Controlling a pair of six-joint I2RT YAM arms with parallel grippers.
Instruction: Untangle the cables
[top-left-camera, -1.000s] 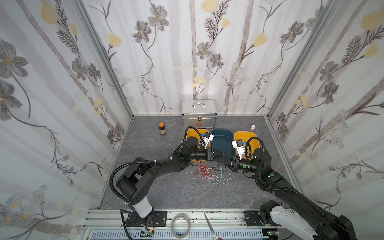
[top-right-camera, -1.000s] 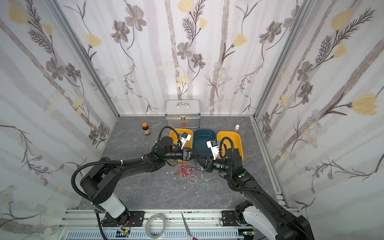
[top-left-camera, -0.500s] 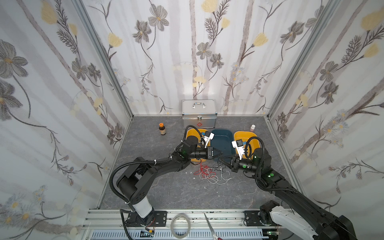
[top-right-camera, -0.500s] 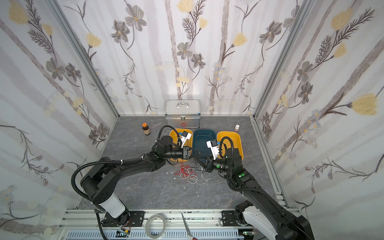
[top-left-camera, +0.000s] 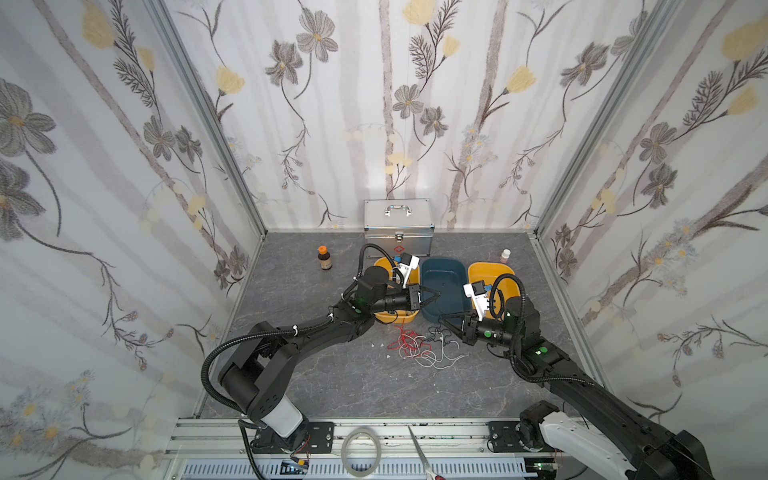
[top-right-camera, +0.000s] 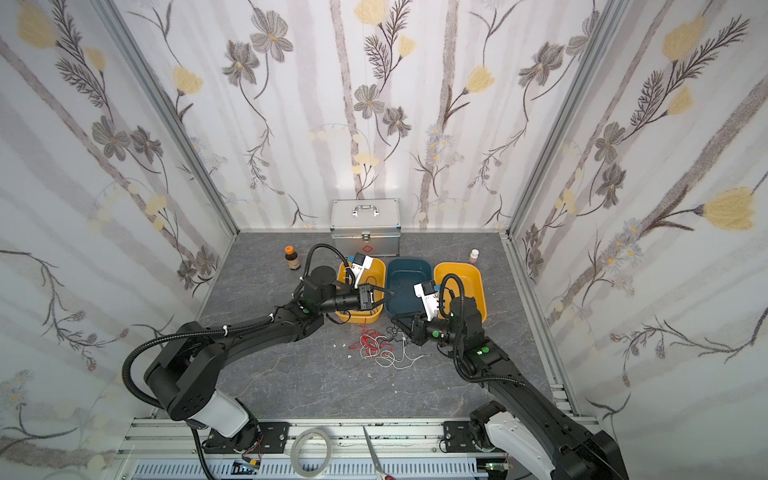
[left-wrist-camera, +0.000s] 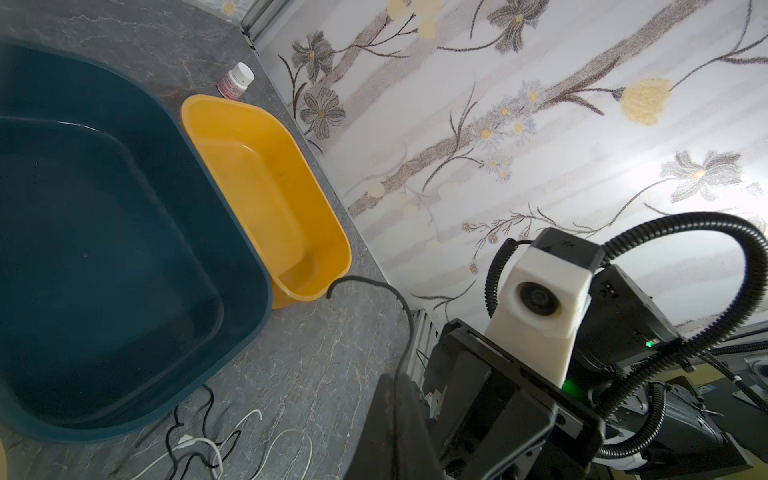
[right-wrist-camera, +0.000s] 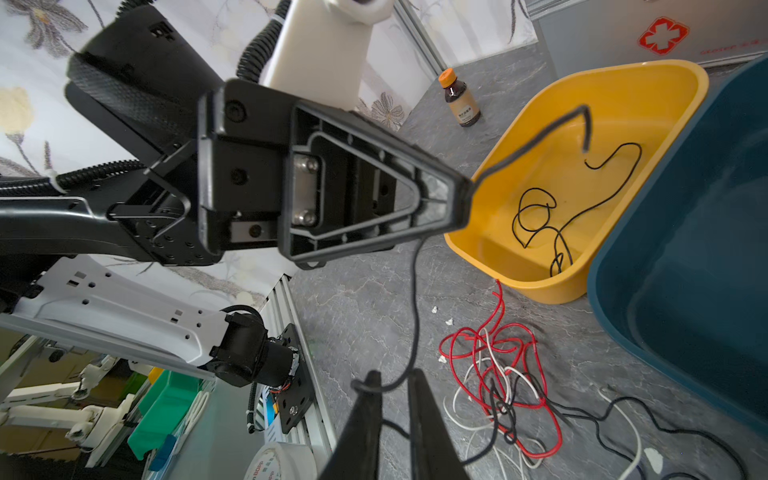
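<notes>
The cables lie in a tangle (top-left-camera: 415, 347) (top-right-camera: 376, 347) on the grey floor in front of the bins: red cable (right-wrist-camera: 498, 332), white cable (right-wrist-camera: 453, 409) and black strands. My left gripper (top-left-camera: 432, 297) (left-wrist-camera: 395, 380) (right-wrist-camera: 465, 195) is shut on a black cable (right-wrist-camera: 413, 299), held above the floor by the blue bin's corner. That cable hangs down to my right gripper (top-left-camera: 446, 324) (right-wrist-camera: 395, 376). Its jaws stand slightly open, with the strand looped over one fingertip and crossing the gap. Another black cable (right-wrist-camera: 552, 220) lies in the left yellow bin (right-wrist-camera: 540, 286).
A blue bin (top-left-camera: 444, 266) stands between two yellow bins, the right one (top-left-camera: 482, 270) beside my right arm. A silver case (top-left-camera: 399, 226) stands at the back wall. A brown bottle (top-left-camera: 325, 259) and a small white bottle (top-left-camera: 505, 255) stand nearby. Tape ring (top-left-camera: 360, 451) and scissors (top-left-camera: 419, 449) lie on the front rail.
My left gripper has shut on the black cable and lifted it slightly toward the blue bin. The right gripper's jaws have parted a little.
</notes>
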